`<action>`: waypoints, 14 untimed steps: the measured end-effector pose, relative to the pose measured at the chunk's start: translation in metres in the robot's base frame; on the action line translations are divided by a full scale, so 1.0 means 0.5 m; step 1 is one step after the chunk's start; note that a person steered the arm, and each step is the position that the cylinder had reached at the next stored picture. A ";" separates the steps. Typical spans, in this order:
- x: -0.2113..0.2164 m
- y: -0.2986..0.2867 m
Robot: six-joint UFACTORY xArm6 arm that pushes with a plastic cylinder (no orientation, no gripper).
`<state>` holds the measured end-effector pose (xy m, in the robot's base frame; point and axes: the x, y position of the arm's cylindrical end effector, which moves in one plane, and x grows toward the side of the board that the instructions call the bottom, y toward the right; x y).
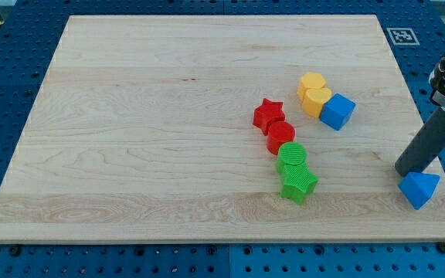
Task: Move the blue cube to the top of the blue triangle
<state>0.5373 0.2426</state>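
Upper part of the dark rod (431,143) cut off by the view's right edge, with its grey mount only partly in frame. Very end of my tip (401,171) just above the blue triangle (419,188), too close to tell whether touching or apart. Far face of the blue cube (337,111) hidden, pressed against the lower yellow block (317,100); exact shapes of the two yellow blocks hard to make out. Fiducial marker (399,35) beyond the table (130,116) too small to read.
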 end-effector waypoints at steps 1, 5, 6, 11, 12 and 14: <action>0.006 0.000; -0.054 -0.143; -0.085 -0.155; -0.222 -0.193; -0.222 -0.160; -0.202 -0.138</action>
<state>0.4361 0.1734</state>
